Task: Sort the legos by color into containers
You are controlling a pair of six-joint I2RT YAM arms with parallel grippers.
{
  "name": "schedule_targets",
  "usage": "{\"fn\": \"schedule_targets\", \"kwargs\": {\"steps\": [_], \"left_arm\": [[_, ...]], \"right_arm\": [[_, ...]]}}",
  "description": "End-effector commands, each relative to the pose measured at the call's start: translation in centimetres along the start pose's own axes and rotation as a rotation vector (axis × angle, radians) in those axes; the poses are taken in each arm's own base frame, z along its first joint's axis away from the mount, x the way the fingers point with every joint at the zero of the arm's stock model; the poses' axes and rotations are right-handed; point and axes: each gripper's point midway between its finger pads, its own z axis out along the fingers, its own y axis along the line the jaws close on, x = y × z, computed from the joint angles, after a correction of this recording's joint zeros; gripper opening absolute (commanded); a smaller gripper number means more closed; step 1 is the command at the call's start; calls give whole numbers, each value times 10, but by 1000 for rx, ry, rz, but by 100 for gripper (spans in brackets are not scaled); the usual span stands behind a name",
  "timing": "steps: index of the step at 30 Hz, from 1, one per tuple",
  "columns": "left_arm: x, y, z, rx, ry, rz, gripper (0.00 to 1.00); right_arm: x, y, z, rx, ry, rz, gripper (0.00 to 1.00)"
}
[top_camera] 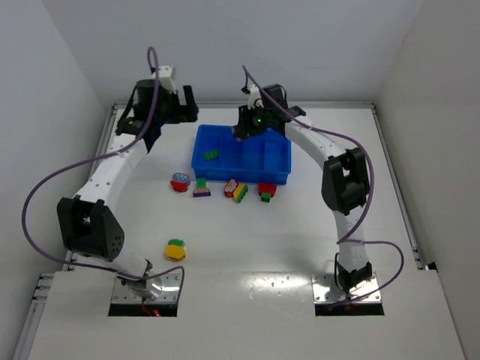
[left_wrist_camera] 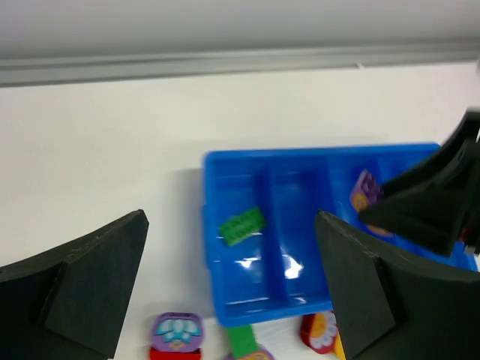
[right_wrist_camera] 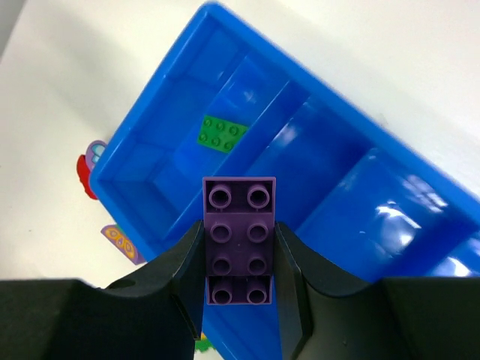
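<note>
The purple brick (right_wrist_camera: 240,240) is pinched between the two fingers of the right gripper (right_wrist_camera: 239,229), top side to the wrist camera, with its hollow studs showing. It hangs above the blue tray (top_camera: 240,178), over the far wall at about 12 o'clock of the tray in the top view. The fingers (right_wrist_camera: 187,255) press against its long sides.

One green brick (top_camera: 213,155) lies flat, studs up, in the compartment at the tray's 9 o'clock end. The other three compartments show only bare blue floor.

Four loose legos sit in a row on the white table (top_camera: 300,240), just beside the tray's near wall at 6 o'clock. From 9 towards 3 o'clock they are a purple-and-red piece (top_camera: 180,182), a green-and-purple piece (top_camera: 201,187), a red-and-yellow piece (top_camera: 235,189) and a red-and-green piece (top_camera: 267,190). A yellow-and-green piece (top_camera: 175,250) lies well apart from them, at 7 o'clock of the tray and nearer the arm bases.

The left gripper (top_camera: 187,105) is at 10 o'clock of the tray, outside its corner. Its jaws are spread wide with nothing between them. Through the gap its wrist camera sees the green brick and the tray.
</note>
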Motion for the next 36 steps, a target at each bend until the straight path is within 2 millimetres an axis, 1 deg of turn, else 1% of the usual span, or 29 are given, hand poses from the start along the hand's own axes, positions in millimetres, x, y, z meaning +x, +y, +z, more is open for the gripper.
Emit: {"fn": "schedule_targets", "kwargs": {"steps": [1,2,4,5,7,8,10,11,12,13,14,15,16,18,19,21,22,23,25,26,27,29,30,31,32,33,34,35,36], "left_arm": [[-6,28,-22,-15,-2,-32,100],[-4,42,-22,-39,1,-60,100],[-3,57,-29,-65,-5,-87,100],[-3,55,-29,-54,-3,-88,100],[-2,61,-31,-35,7,-102,100],[1,66,-32,-38,15,-108,100],[6,63,-31,-22,27,-111,100],[5,65,-32,-19,26,-114,100],[10,66,-31,-20,35,-116,100],[15,65,-30,-7,48,-110,100],[15,63,-30,4,49,-101,100],[22,64,-30,1,70,-106,100],[26,63,-28,14,81,-92,100],[38,60,-25,47,119,-79,100],[38,57,-26,75,120,-45,100],[57,48,-24,148,165,-26,100],[60,49,-28,174,164,16,100],[71,50,-32,185,181,23,100],[82,55,-34,180,196,68,100],[87,65,-33,141,205,76,100],[95,70,-36,114,227,71,100],[106,86,-40,24,257,88,100],[119,93,-43,-13,285,85,100],[122,99,-48,-54,284,82,100],[128,102,-51,-77,293,74,100],[145,106,-56,-97,326,69,100],[152,104,-59,-107,337,62,100],[155,96,-63,-104,333,66,100],[159,94,-65,-104,333,74,100]], "right_arm": [[-4,4,19,31,-19,26,0],[1,8,24,33,-7,22,0],[11,12,34,49,11,43,0],[18,6,40,66,24,48,0],[24,2,45,78,36,67,2],[24,1,47,78,36,67,3],[30,4,52,73,50,65,6],[33,3,56,73,50,65,10],[29,3,55,72,41,62,13],[35,7,60,66,55,59,22],[31,7,60,75,44,56,29],[35,2,63,90,51,59,37],[36,7,64,84,55,53,46],[36,4,67,94,53,53,49],[36,4,67,94,53,44,59],[38,9,68,87,56,38,63],[31,10,68,83,40,21,66],[23,22,62,57,24,0,67],[14,29,55,33,9,-36,69],[7,32,50,30,-5,-52,69],[-4,43,39,18,-30,-79,69],[-12,40,27,55,-50,-133,69],[-15,45,21,63,-60,-159,69],[-31,46,5,96,-104,-185,69],[-35,45,-2,112,-113,-218,69],[-34,39,-8,149,-114,-230,69],[-36,37,-15,171,-115,-241,70],[-42,41,-28,172,-128,-273,74],[-40,42,-32,174,-116,-292,74]]}}
